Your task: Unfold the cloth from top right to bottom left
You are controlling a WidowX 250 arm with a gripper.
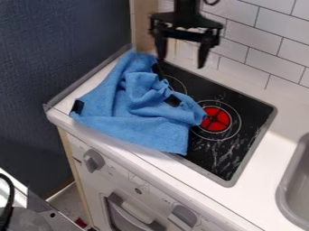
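unfolding looks to be at its start: the gripper (181, 62) hangs with fingers spread, empty, above the far end of the blue towel (124, 113), which lies rumpled across the left of the black cooktop (226, 159) and onto the white counter (267, 155). next it likely needs to lower, pinch the top right fold and draw it toward the bottom left. one gripper, one towel, one cooktop, two visible knobs (93, 160).

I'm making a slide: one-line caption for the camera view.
A crumpled blue cloth partly covers the toy stovetop; the gripper hangs above, jaws open.
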